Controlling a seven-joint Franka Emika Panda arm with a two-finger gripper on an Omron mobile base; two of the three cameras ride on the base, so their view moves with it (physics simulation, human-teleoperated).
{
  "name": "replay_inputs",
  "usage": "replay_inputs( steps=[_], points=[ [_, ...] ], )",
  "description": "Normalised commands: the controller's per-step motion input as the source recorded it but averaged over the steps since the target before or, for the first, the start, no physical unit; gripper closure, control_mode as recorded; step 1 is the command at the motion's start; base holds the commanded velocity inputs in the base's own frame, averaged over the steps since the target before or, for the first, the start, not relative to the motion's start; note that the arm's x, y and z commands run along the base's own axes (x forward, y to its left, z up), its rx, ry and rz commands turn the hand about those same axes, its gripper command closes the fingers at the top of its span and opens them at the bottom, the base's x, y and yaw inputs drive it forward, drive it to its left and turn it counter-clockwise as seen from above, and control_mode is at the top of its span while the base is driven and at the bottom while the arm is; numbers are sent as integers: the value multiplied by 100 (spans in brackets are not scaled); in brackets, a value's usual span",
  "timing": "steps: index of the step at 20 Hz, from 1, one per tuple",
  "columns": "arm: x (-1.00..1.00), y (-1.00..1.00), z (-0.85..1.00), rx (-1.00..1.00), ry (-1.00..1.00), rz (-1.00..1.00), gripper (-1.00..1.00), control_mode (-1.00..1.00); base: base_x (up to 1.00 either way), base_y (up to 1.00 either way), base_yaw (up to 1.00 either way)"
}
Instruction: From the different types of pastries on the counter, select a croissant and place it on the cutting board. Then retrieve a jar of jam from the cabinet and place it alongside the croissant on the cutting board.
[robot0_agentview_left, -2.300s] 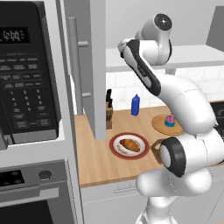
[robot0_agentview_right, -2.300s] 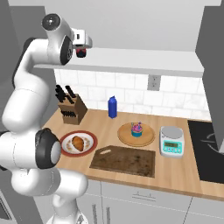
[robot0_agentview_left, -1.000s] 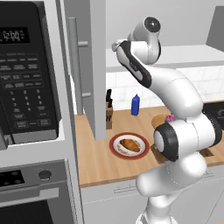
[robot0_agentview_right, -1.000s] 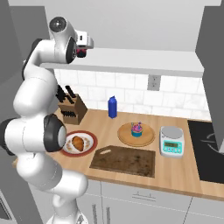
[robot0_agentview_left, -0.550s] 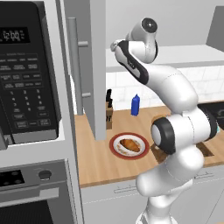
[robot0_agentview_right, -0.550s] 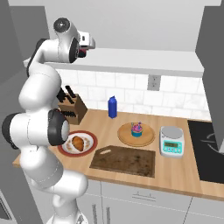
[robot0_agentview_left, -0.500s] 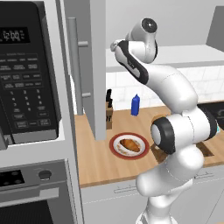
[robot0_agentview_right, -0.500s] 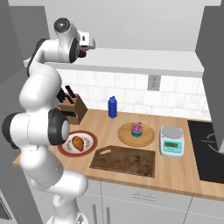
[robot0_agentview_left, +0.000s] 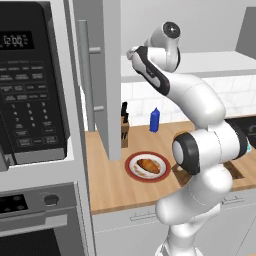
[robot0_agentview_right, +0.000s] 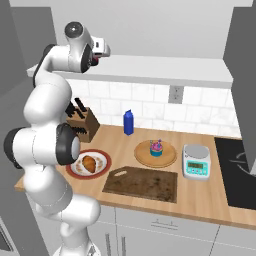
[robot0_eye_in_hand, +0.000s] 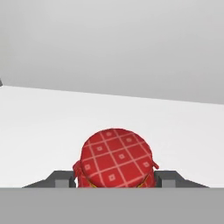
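- Jam jar (robot0_eye_in_hand: 116, 159), small and squat with a red cloth top in a white diamond check, sits between the two dark fingers (robot0_eye_in_hand: 61, 178) of the gripper (robot0_eye_in_hand: 116, 180), which press on either side of it.
- Dark brown rectangular wooden cutting board (robot0_agentview_right: 142, 183) lies bare at the counter's front edge.
- Golden-brown crescent croissant (robot0_agentview_right: 90, 162) rests on a red-rimmed white plate (robot0_agentview_right: 103, 160), just left of the board.
- Cupcake with blue and pink topping (robot0_agentview_right: 157, 148) stands on a round light wooden plate (robot0_agentview_right: 169, 155) behind the board, beside a small kitchen scale (robot0_agentview_right: 196, 161).
- Tall blue bottle (robot0_agentview_right: 128, 122) and a knife block (robot0_agentview_right: 85, 123) stand near the tiled wall.
- Highest and farthest, the gripper is up at the white shelf (robot0_agentview_right: 165, 68) of the light grey wall cabinet (robot0_agentview_left: 112, 75).
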Motion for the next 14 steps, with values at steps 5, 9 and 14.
replay_inputs(
  steps=[5,9,14],
  points=[
    [0,0,-18,0,0,3,100,-100,0,0,0],
    [-21,0,-2,0,0,3,100,-100,0,0,0],
    [-54,0,2,0,1,5,100,-100,0,0,0]
  ],
)
